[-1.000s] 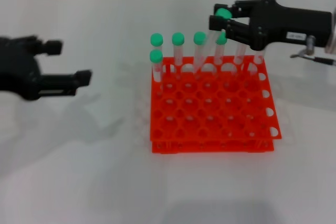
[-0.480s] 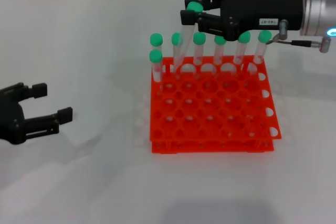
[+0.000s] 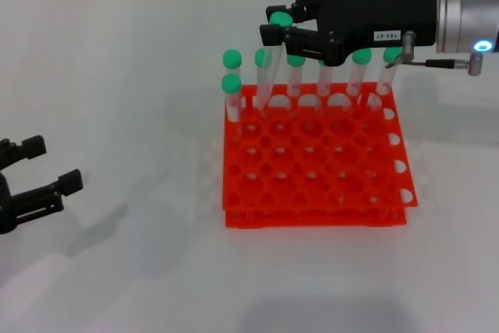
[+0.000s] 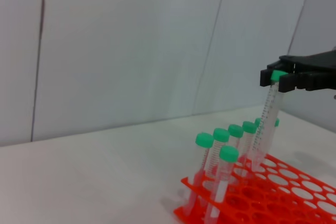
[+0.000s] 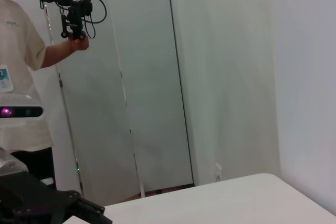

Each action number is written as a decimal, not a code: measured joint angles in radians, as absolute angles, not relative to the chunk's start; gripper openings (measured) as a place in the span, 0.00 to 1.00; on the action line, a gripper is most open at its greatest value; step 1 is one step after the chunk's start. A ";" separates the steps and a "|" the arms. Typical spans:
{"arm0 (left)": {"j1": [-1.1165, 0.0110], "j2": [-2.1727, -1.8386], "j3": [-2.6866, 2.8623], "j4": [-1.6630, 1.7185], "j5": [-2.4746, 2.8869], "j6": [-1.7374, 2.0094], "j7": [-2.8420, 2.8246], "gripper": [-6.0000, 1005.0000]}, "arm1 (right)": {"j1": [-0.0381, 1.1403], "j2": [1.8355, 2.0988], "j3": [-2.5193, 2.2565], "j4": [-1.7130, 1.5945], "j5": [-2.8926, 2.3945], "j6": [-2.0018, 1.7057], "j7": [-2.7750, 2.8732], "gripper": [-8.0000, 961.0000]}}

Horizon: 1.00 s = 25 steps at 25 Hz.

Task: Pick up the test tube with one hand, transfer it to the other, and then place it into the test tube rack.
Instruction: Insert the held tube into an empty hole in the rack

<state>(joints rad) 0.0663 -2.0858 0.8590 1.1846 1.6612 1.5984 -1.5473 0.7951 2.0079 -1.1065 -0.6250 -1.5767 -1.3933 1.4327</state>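
Test tube (image 3: 269, 64): held at its green cap by the right gripper (image 3: 279, 27), hanging tilted with its lower end over the holes just in front of the back row of the test tube rack (image 3: 316, 161), at the second hole from the rack's left. In the left wrist view the same tube (image 4: 265, 124) hangs from the gripper (image 4: 275, 77), its tip at or just above the rack top; whether it has entered a hole cannot be told.

Progress, judged: pickup and handover appear done, since the tube sits in the white-labelled gripper. Left to do: lower the tube into a hole, let go, pull the arm clear.

Left gripper (image 3: 35, 177): low at the left edge of the table (image 3: 117, 76), fingers spread, holding nothing, well apart from the rack.

Surroundings: seven other green-capped tubes stand in the rack. Six are in the back row, among them one at the left corner (image 3: 232, 76) and one at the right end (image 3: 387, 74). A seventh (image 3: 232, 103) stands just in front of the left corner tube. The rest of the holes look free.

Obstruction: the neighbouring caps on either side of the held tube stand close. With the tube tilted, its lower end could catch a hole rim or nudge a neighbour; straightening it first seems wise.
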 joint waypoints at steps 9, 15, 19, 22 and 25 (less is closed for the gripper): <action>0.067 -2.084 0.843 1.122 1.666 1.602 -1.514 0.87 | 0.817 2.013 -1.168 -0.612 -1.577 -1.306 1.429 0.28; 0.068 -2.084 0.842 1.108 1.666 1.600 -1.512 0.86 | 0.819 2.013 -1.173 -0.607 -1.577 -1.284 1.430 0.28; 0.064 -2.085 0.842 1.107 1.667 1.601 -1.512 0.86 | 0.815 2.013 -1.177 -0.606 -1.577 -1.279 1.429 0.28; 0.059 -2.085 0.842 1.105 1.667 1.601 -1.512 0.86 | 0.813 2.012 -1.178 -0.600 -1.577 -1.278 1.429 0.28; 0.055 -2.085 0.842 1.105 1.667 1.601 -1.512 0.86 | 0.813 2.012 -1.183 -0.596 -1.577 -1.275 1.427 0.28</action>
<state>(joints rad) 0.0548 -2.0846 0.8421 1.1047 1.6674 1.6014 -1.5116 0.8126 2.0124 -1.1831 -0.5957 -1.5770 -1.2753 1.4270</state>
